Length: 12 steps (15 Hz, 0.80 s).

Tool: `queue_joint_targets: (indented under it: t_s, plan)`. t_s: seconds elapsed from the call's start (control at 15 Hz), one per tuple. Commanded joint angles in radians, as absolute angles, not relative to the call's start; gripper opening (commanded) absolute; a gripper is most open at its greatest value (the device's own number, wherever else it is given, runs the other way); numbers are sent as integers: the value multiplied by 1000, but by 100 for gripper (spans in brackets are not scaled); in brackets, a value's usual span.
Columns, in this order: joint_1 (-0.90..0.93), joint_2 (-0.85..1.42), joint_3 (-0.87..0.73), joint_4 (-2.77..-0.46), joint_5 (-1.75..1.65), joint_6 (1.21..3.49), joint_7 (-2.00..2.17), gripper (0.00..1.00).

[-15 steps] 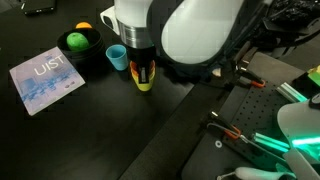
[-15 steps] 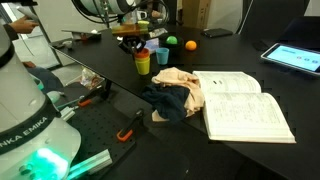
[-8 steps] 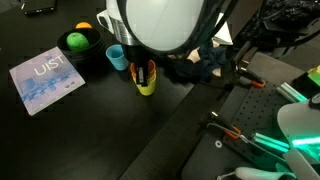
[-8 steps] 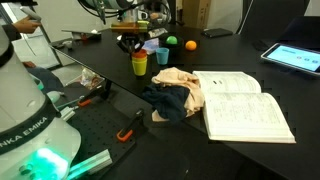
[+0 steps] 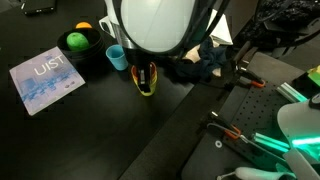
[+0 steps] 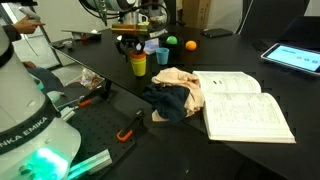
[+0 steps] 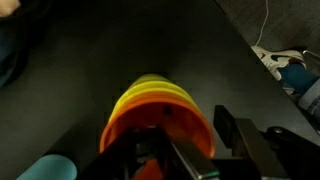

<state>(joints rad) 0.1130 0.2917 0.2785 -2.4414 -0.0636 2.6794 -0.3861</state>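
Since a second ago the arm's bulky white link has swung across, uncovering the dark cloth (image 5: 205, 62) behind it, and the gripper (image 5: 144, 76) with the yellow cup stack (image 5: 146, 82) has edged slightly sideways; over the last half second almost nothing has shifted.

The stack sits on the black table (image 5: 90, 130) under the gripper, leaning a little in an exterior view. In the wrist view its orange inner cup shows inside the yellow one, and the fingers seem to straddle the rim, one inside and one outside, though I cannot tell whether they are clamped on the wall.

My reading is that the grasp on the stack is being released. Any lift would first need a firm pinch on the thin rim, then a straight rise so the leaning cups do not slip apart.

The blue cup (image 5: 117, 57) stands just beside the stack, with the bowl (image 5: 77, 42) holding a green ball further back. The booklet (image 5: 45, 80) lies well apart. The table's front edge runs near the stack, so open room lies mainly toward the booklet.
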Motion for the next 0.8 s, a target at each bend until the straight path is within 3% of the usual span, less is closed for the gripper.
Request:
queue_joint_targets:
  t_s: [0.0,0.2,0.73]
  plan:
    - [112,297,278,-2429,-61,2671,-401,79]
    - [113,294,275,-2427,-67,2668,-397,99]
    - [118,253,266,-2413,-82,2653,-389,99]
